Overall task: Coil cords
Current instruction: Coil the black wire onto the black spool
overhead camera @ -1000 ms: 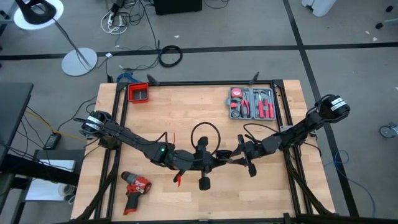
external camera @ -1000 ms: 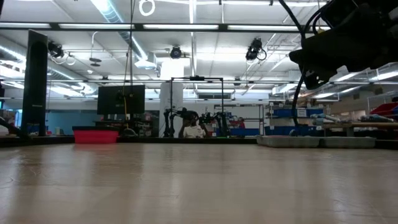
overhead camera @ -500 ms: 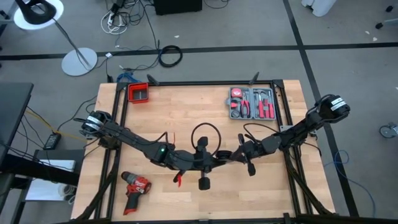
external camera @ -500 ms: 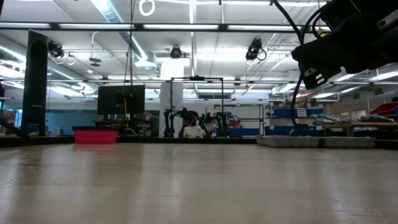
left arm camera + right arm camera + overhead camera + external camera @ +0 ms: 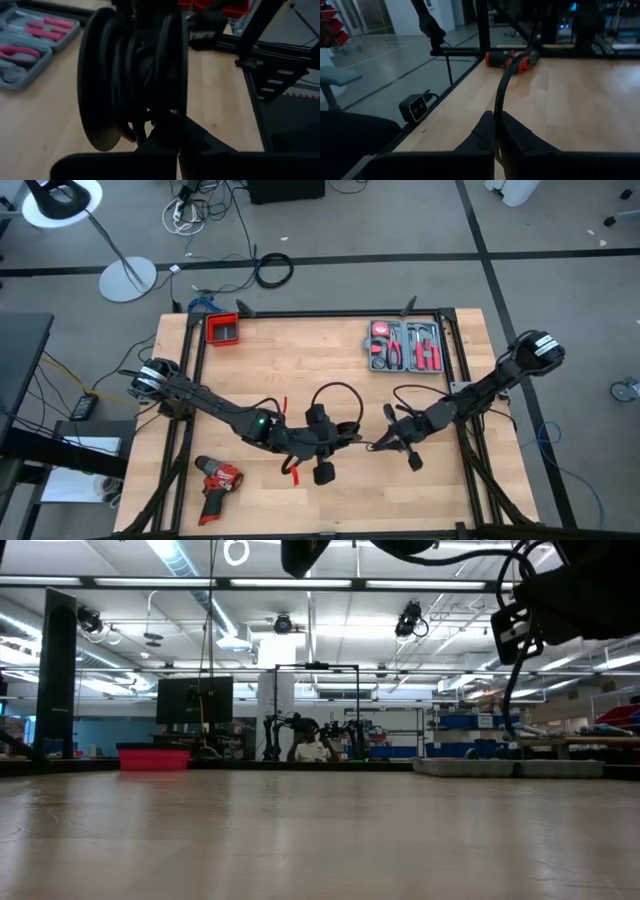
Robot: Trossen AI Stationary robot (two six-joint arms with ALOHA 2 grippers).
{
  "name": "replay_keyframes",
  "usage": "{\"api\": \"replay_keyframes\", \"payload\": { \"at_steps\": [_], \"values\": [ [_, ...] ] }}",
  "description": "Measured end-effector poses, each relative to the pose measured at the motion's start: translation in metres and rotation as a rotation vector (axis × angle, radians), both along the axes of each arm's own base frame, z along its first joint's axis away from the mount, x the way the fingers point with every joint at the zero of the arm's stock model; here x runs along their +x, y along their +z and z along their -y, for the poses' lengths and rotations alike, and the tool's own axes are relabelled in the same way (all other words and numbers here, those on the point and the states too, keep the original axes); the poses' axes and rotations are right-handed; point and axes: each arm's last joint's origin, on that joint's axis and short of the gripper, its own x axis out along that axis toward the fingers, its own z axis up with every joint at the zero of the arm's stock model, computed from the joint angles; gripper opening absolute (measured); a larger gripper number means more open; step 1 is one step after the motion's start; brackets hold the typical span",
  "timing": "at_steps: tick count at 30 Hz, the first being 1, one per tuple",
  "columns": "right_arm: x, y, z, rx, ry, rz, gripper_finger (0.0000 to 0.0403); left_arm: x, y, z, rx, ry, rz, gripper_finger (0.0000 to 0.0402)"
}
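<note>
My left gripper [image 5: 318,442] hovers above the table's middle, shut on a black reel [image 5: 132,85] that has the thin black cord wound between its two discs. From the reel a loop of the cord [image 5: 337,402] stands out toward the far side. A short run of cord leads right to my right gripper [image 5: 380,444], which is shut on it. In the right wrist view the cord [image 5: 506,82] rises from the shut fingertips [image 5: 495,122]. Both grippers hang clear of the table top. My left gripper holds the reel at the rim nearest the wrist [image 5: 161,124], pinched between its shut fingers; the reel hides the exact place. The reel is lifted clear, its discs on edge. My right gripper pinches a single strand of the cord [image 5: 496,114] between its two fingertips, coming level from the table's right. The cord runs on past the fingers in a slack bend, clear of the table.
A grey tool case [image 5: 405,346] lies at the far right and a red bin [image 5: 223,330] at the far left corner. A red drill [image 5: 218,478] lies near the front left. Black frame rails [image 5: 462,385] run along the table's sides.
My right gripper has shut on the cord and drawn a little toward the table's near edge. My left gripper with the reel has shifted slightly left, and the cord loop on its far side has widened.
</note>
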Motion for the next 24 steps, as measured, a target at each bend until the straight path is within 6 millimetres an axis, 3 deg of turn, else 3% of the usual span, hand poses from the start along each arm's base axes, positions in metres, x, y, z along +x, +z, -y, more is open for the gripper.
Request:
{"api": "replay_keyframes", "payload": {
  "at_steps": [7, 15, 24],
  "values": [
    [0.000, 0.015, 0.002, -0.046, -0.010, 0.093, 0.0004, 0.000, -0.001, 0.001, -0.079, -0.013, -0.011, 0.0000],
    [0.010, 0.050, 0.000, -0.165, -0.005, 0.228, 0.0003, 0.000, -0.001, 0.002, -0.119, -0.007, -0.013, 0.0000],
    [0.024, 0.086, 0.004, -0.338, 0.008, 0.103, 0.0004, 0.002, 0.002, 0.004, -0.170, -0.045, 0.018, 0.0000]
  ]
}}
